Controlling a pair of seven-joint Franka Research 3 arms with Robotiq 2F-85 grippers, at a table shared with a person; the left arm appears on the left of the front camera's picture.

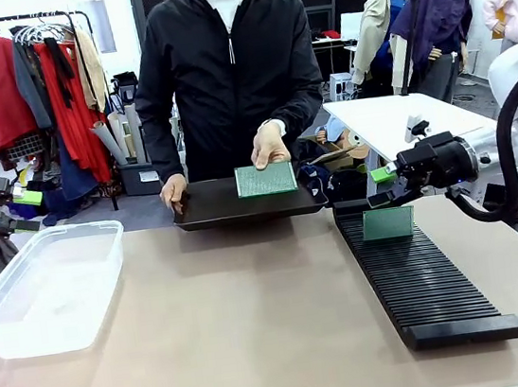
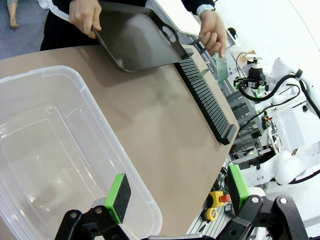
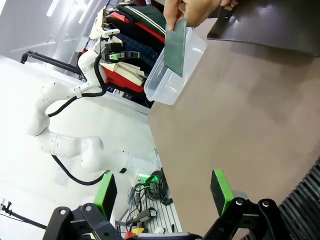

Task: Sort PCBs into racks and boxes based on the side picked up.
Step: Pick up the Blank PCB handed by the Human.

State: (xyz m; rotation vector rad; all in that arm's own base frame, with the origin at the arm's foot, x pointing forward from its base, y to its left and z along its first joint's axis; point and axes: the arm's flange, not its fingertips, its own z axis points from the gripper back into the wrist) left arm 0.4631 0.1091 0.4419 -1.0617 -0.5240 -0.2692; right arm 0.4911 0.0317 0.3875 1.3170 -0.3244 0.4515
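A person's hand [image 1: 269,143] holds one green PCB [image 1: 266,179] just over a dark flat tray [image 1: 213,209] at the table's far side. The same PCB [image 3: 176,47] hangs edge-down from the hand in the right wrist view. A second PCB [image 1: 388,223] stands upright in a slot near the far end of the long black rack [image 1: 429,286]. My right gripper [image 1: 373,188] hovers open just behind that board, holding nothing. My left gripper [image 2: 177,192] is open and empty above the clear box [image 2: 50,150].
The person's other hand [image 1: 175,190] grips the tray's left end. The clear box [image 1: 46,283] sits at the table's left and the rack runs along its right. Bare brown tabletop [image 1: 256,318] lies between them. Clothes racks stand behind the person.
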